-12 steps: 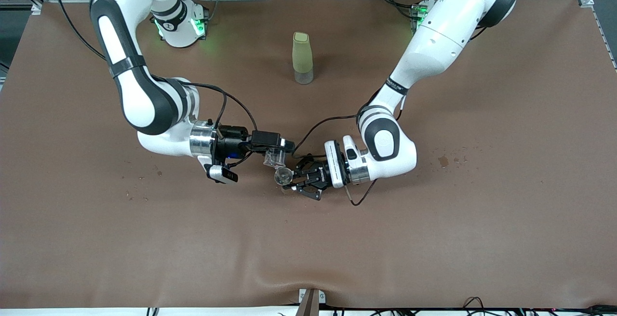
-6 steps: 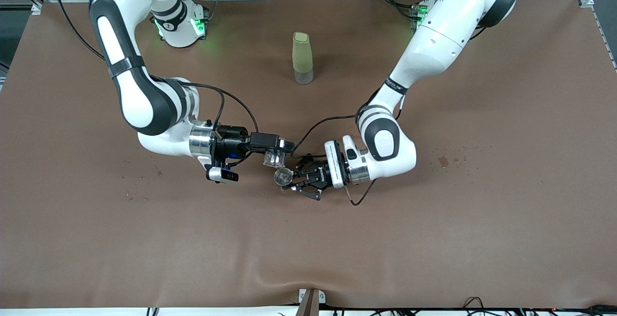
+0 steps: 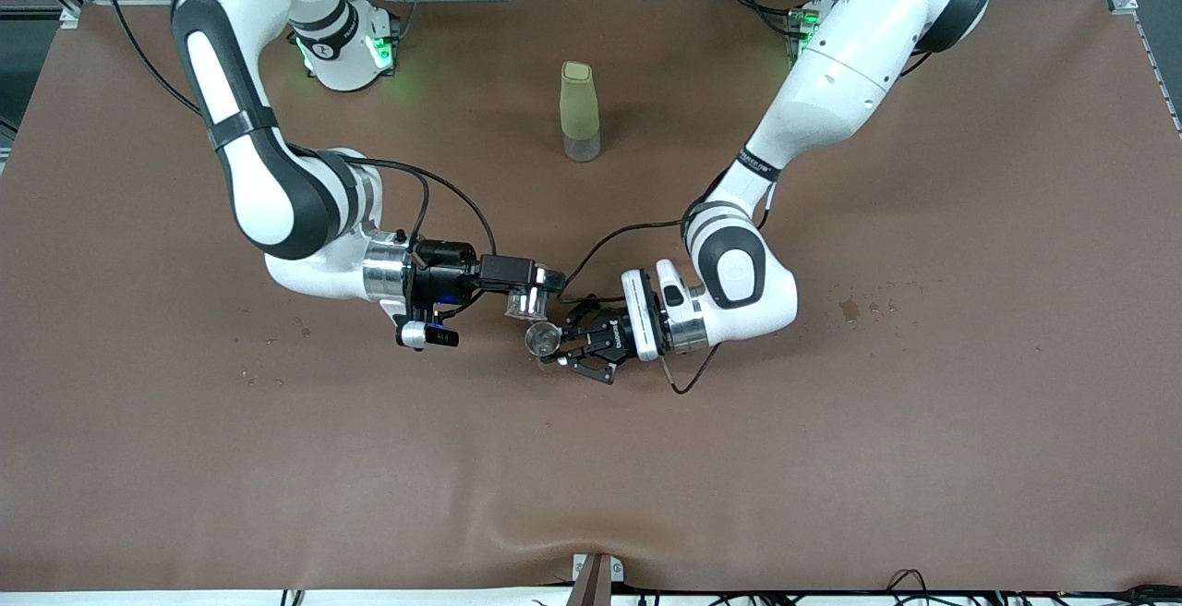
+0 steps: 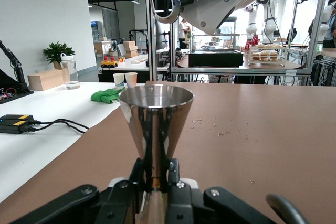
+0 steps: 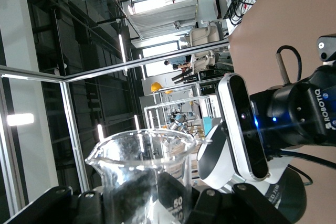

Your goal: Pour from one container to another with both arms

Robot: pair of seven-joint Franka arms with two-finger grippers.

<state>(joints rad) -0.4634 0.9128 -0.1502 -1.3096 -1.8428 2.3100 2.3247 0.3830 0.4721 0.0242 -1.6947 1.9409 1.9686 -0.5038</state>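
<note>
Item one: my right fingers (image 3: 534, 289) clamped on a clear glass spouted beaker (image 3: 523, 302), tilted over a shiny steel cone-shaped jigger (image 3: 542, 339). Item two: my left fingers (image 3: 561, 349) pinching that jigger upright, above mid-desk (image 3: 831, 458).

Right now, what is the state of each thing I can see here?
Left gripper: shut on the metal jigger, held upright.
Right gripper: shut on the glass beaker, tipped on its side above the jigger.
Green bottle: standing upright on the table, untouched.
</note>
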